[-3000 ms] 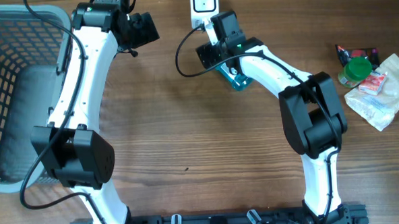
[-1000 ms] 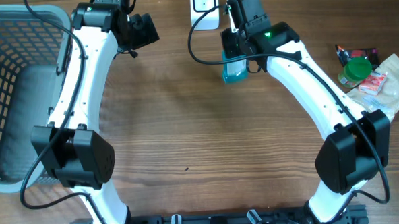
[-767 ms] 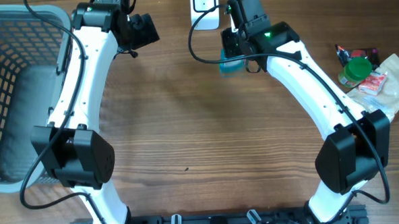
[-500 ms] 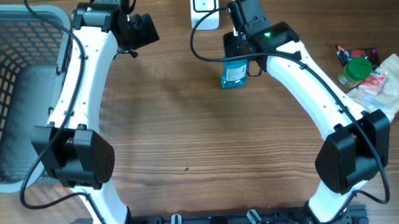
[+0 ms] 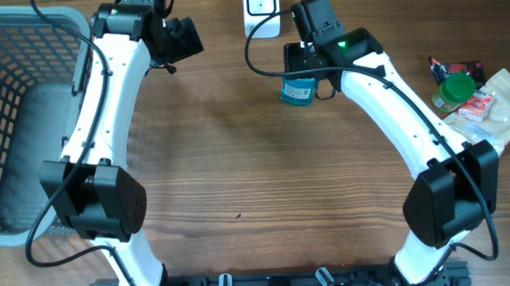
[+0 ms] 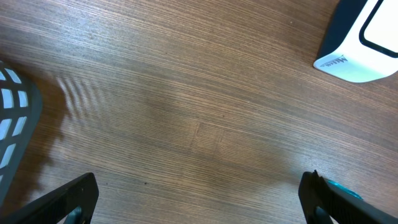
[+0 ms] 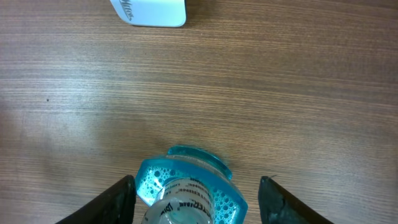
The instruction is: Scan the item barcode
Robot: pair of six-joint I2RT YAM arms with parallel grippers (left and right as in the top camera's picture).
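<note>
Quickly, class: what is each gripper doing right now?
Left gripper: open, holding nothing.
Right gripper: open, jaws wider than the teal plastic container between them.

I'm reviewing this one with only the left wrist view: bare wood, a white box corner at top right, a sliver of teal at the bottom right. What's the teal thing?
Observer: A small teal plastic bottle with a printed label, on the wooden table beneath the right gripper.
Operator: Is it gripped?
Observer: It doesn't look so. In the right wrist view the jaws stand open, wider than the bottle.
Operator: And the white box?
Observer: That's the white barcode scanner, at the table's far edge, apart from the bottle.
</note>
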